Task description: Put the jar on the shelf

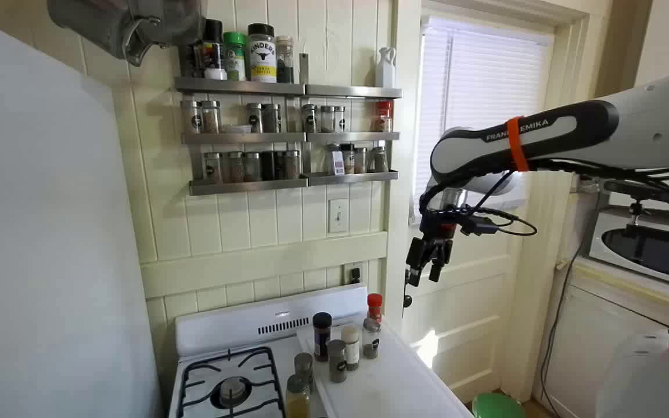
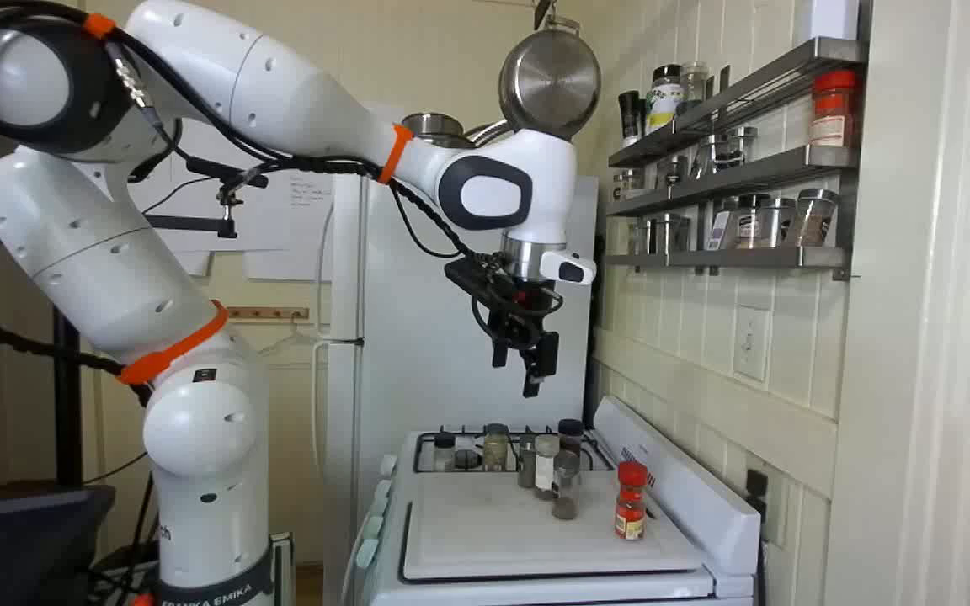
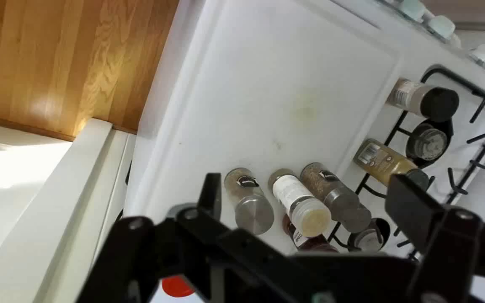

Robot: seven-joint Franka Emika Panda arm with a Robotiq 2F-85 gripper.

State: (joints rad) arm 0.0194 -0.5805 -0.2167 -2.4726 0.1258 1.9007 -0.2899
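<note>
Brown-filled jars (image 3: 329, 185) on the stove (image 1: 334, 304) — more line the shelf (image 1: 247, 186).

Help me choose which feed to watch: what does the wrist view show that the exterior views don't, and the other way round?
Only the wrist view shows the wood grain of the floor and a barcode on the mustard-coloured jar.

Only the exterior views show the metal wall shelf, the light switch and the robot's arm.

All share the gripper, open and holding nothing, the jars on the stove, a red lid among them and the white panel beneath some of them.
</note>
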